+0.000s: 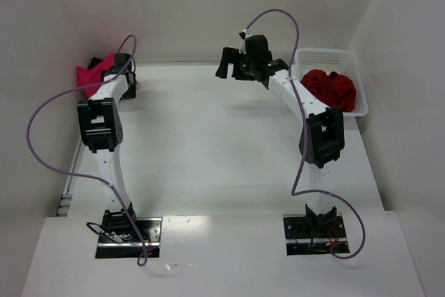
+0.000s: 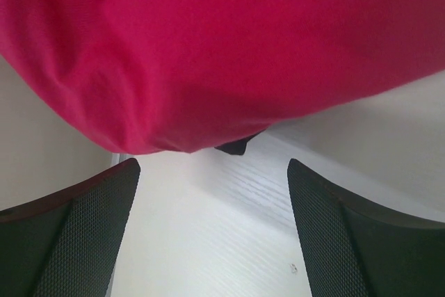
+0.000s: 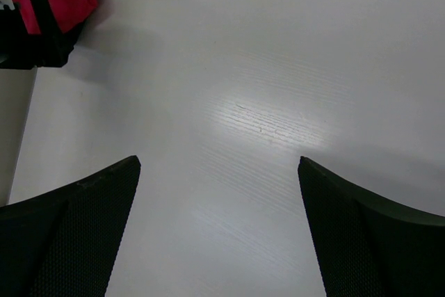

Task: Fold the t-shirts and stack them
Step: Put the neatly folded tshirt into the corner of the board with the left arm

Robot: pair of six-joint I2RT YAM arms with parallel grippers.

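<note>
I see bright, even overhead light | glare streak on bench (image 3: 264, 123) | shadows soft, faint | top view sharp

The bright crimson-pink cloth t-shirt (image 1: 89, 74) at the worktop's (image 1: 208, 144) far left corner is partly hidden by the left arm (image 1: 103, 124); black cloth (image 2: 233, 147) under it is too covered to identify.

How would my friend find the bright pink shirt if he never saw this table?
Start at the white table and go to its far left corner. The bright pink shirt lies bunched there. The other red cloth is darker and sits in the white basket far right.
</note>
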